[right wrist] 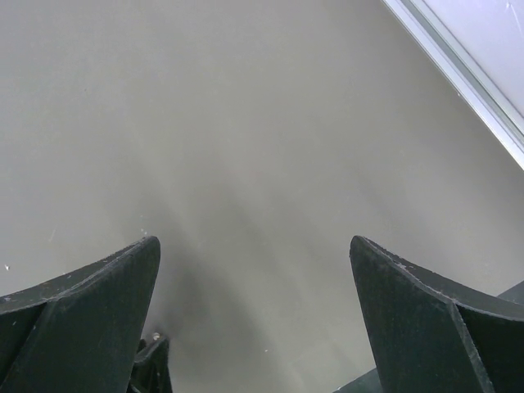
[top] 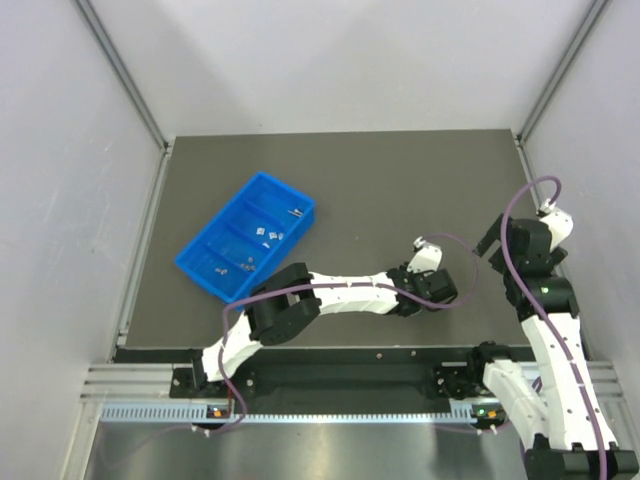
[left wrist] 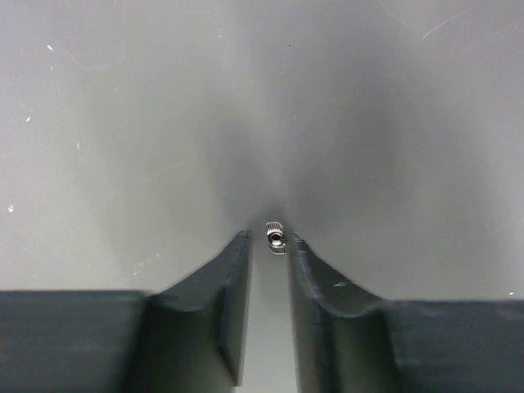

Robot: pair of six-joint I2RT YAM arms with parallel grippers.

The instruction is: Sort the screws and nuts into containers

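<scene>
A tiny silver nut with a round hole lies on the dark mat, right at the tips of my left gripper. Its jaws stand narrowly apart around the nut; the nut is close to the right finger and a gap shows on the left side. In the top view the left gripper reaches far right over the mat. My right gripper stands wide open over bare mat, holding nothing, near the right edge. The blue tray, the containers, sits at the left with small silver pieces in its compartments; screws cannot be told from nuts there.
A metal rail borders the mat at the right, beside the white wall. A bit of the left gripper's black body shows at the lower left of the right wrist view. Both arms' cables hang near the wrists.
</scene>
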